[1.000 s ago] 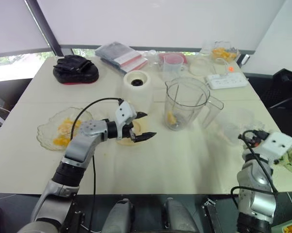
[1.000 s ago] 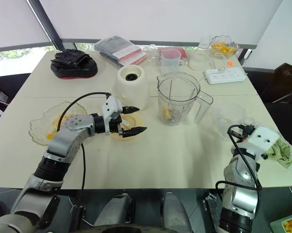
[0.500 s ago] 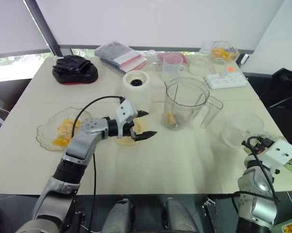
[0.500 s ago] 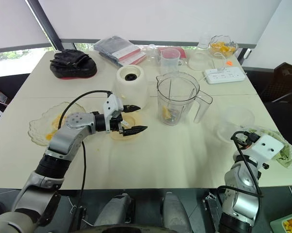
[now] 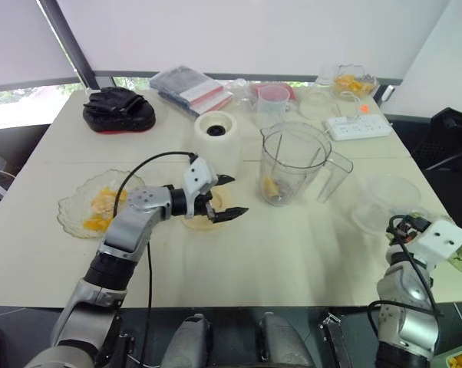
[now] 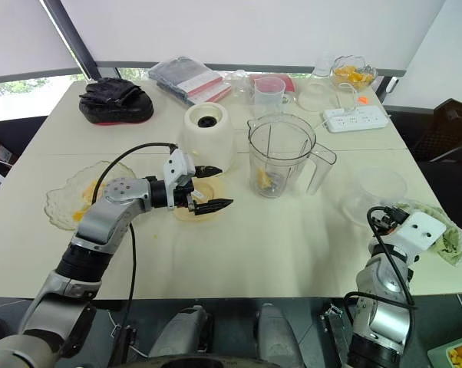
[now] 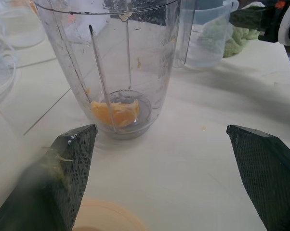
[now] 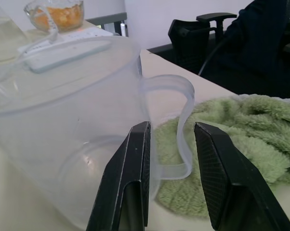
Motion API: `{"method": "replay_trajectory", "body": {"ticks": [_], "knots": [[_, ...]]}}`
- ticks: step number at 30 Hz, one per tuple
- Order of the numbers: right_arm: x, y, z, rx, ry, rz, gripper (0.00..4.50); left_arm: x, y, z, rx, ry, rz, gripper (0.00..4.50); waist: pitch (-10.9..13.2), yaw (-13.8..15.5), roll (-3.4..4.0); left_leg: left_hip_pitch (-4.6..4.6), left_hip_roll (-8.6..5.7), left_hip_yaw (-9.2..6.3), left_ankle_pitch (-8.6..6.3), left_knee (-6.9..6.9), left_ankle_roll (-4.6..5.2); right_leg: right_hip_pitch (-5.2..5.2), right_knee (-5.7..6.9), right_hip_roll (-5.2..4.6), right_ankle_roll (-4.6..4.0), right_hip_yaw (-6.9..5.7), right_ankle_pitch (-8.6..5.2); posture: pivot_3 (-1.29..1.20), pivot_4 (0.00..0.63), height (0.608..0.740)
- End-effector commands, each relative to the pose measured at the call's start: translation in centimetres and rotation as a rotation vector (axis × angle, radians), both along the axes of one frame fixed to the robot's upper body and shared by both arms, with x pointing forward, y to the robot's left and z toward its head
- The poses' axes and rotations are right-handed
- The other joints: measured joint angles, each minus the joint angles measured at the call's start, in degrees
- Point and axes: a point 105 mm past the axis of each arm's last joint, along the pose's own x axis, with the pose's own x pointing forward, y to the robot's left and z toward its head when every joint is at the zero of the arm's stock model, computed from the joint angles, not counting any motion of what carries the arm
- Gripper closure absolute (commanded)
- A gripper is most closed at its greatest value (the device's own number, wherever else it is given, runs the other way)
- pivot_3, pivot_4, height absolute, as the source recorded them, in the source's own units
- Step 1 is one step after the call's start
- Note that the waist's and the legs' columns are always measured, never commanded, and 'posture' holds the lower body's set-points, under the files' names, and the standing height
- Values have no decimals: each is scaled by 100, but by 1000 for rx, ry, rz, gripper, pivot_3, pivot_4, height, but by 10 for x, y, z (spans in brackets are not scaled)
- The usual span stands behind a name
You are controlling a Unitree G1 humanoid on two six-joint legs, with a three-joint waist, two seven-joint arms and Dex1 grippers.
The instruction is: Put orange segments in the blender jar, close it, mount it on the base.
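The clear blender jar [image 5: 292,162] stands uncapped mid-table with one orange segment [image 7: 116,111] at its bottom. The white blender base [image 5: 217,134] is just behind and to its left. A glass plate [image 5: 70,217] at the left holds more orange segments [image 5: 100,207]. My left gripper [image 5: 237,195] is open and empty, pointing at the jar from the left, low over a pale orange round lid [image 5: 200,222]. My right gripper [image 8: 171,127] is open at the table's right edge, its fingers [image 8: 135,173] close to the handle of a clear plastic jug [image 8: 63,125].
A green cloth [image 8: 231,134] lies by the right gripper. At the back are a power strip [image 5: 358,126], a bowl of orange pieces [image 5: 354,80], a pink-topped measuring cup [image 5: 273,103], a packet [image 5: 191,88] and a black pad [image 5: 117,109].
My right arm has barely moved. The left gripper has barely moved and stays open.
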Motion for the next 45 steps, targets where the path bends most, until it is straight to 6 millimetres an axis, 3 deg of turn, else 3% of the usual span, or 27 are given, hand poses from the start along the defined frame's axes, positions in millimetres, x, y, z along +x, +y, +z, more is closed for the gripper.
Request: {"method": "replay_trajectory", "body": {"ticks": [1,9,17,20,21,26,32,40,45], "knots": [[0,-10,14,-48,-41,-24,3067,-3,-2,9,-9,-43,-16,0,0,0,0,0,0,0,0,0,0,0,0,0,0,0,0,0,150,740],[9,-29,17,-70,-43,-46,3067,-5,-3,8,-8,-40,-17,0,1,-1,1,0,0,2,0,0,0,0,-1,0,0,0,0,0,150,740],[18,-34,14,-80,-35,-37,3067,-4,-2,8,-6,-44,-10,0,1,-4,2,0,0,2,0,0,1,1,-1,0,0,0,0,0,150,740],[19,-33,15,-82,-39,-33,3935,-4,-1,8,-7,-45,-6,0,2,-4,3,0,0,3,0,0,1,1,-1,0,0,0,0,0,150,740],[19,-33,15,-83,-41,-30,4456,-4,-1,8,-7,-45,-5,0,2,-3,4,0,0,2,0,0,1,1,-1,0,0,0,0,0,150,740],[17,-29,26,-126,-63,-9,4485,-3,-1,8,-11,-46,1,0,2,26,4,0,0,0,0,0,1,3,-2,0,0,-1,0,0,150,740],[18,-19,70,-125,-186,11,4485,2,2,15,-39,-44,21,0,9,9,16,0,0,1,0,-1,0,3,-4,-1,0,0,0,0,150,740],[39,-13,161,-145,-349,90,4485,6,-1,34,-135,-24,27,0,25,-6,41,0,0,2,1,-1,0,0,-4,1,0,2,0,0,150,740],[58,12,224,-296,-378,261,4485,2,-4,41,-165,-33,7,0,27,1,43,-7,0,3,0,-3,1,-1,-14,0,0,0,0,0,150,740]]}}
